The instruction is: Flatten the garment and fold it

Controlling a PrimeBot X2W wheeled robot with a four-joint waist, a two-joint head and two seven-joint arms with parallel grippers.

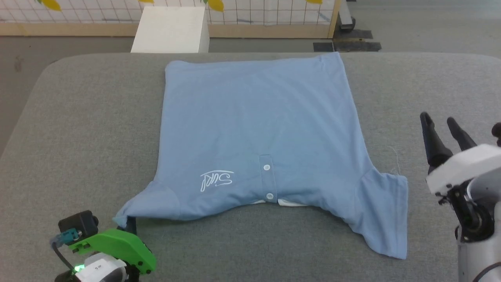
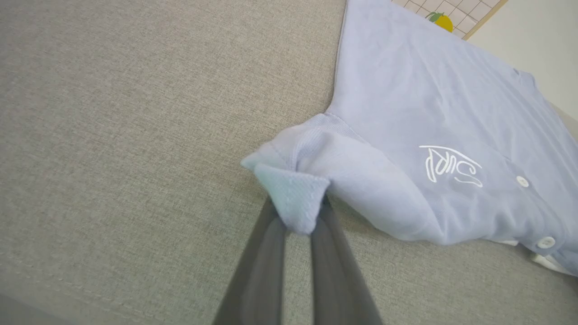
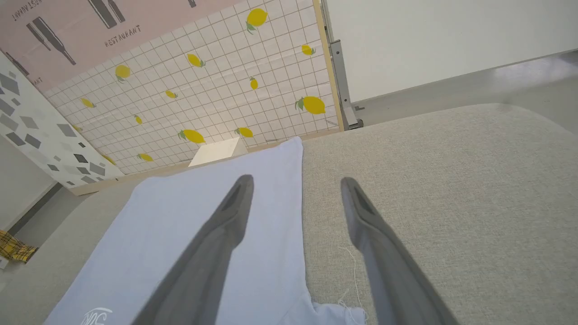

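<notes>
The garment point(image 1: 254, 129), a light blue polo shirt, lies spread front-up on the grey padded table point(image 1: 78, 137), collar toward me and hem at the far edge. Its white logo point(image 1: 216, 180) and two buttons face up. My left gripper point(image 1: 131, 226) is shut on the cuff of the near-left sleeve point(image 2: 295, 203), which bunches between the fingers point(image 2: 266, 253). The other sleeve point(image 1: 385, 215) lies flat at the near right. My right gripper point(image 1: 437, 117) hovers open over bare table to the right of the shirt, holding nothing; in the right wrist view its fingertips point(image 3: 246, 185) straddle the shirt's side edge point(image 3: 298, 189).
A white box point(image 1: 172, 27) stands just beyond the table's far edge, in front of a lemon-patterned tiled panel point(image 1: 254, 11). A loose white thread point(image 1: 396, 156) lies near the right sleeve. Yellow plaid cloth point(image 3: 13, 248) lies on the floor. Bare table surrounds the shirt.
</notes>
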